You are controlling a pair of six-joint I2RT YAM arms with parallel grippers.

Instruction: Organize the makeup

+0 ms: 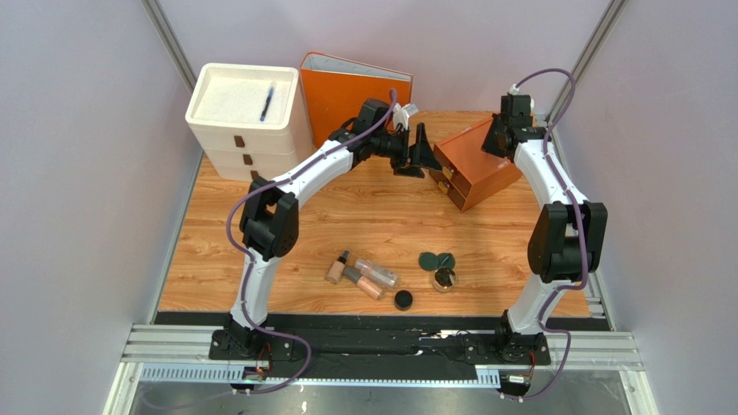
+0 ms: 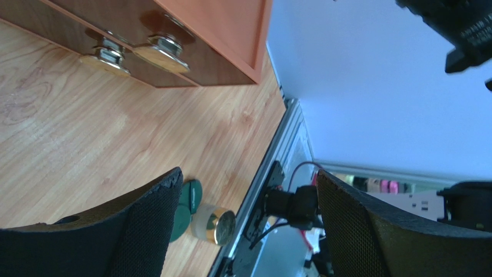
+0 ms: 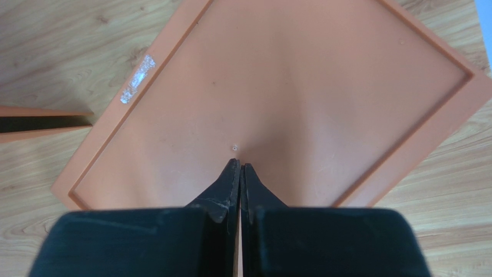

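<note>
table [image 1: 364,220]: wood-grained; the makeup is laid out near its front edge, between the two arm bases
orange drawer chest [image 1: 475,169]: set at the far right of the table with its front turned toward the left arm; no drawer is seen pulled out
right gripper [image 3: 239,166]: fingers are pressed together with nothing between them, and the tips are set on the chest's flat top; the chest is judged to be braced for a pull
left gripper [image 1: 418,154]: fingers are spread wide and nothing is held; it is aimed at the drawer front, so opening a drawer is judged to be the step in hand
makeup: foundation bottles [image 1: 339,268] and clear tube [image 1: 378,272] are clustered together, green compact [image 1: 437,259] and gold-rimmed jar [image 1: 443,279] just to their right, black pot [image 1: 403,300] nearest the front; all are well apart from the chest
knobs [image 2: 161,49]: two brass pulls, one above the other, not yet gripped; next, one has to be centred between the open fingers, pinched, and drawn straight out
</note>
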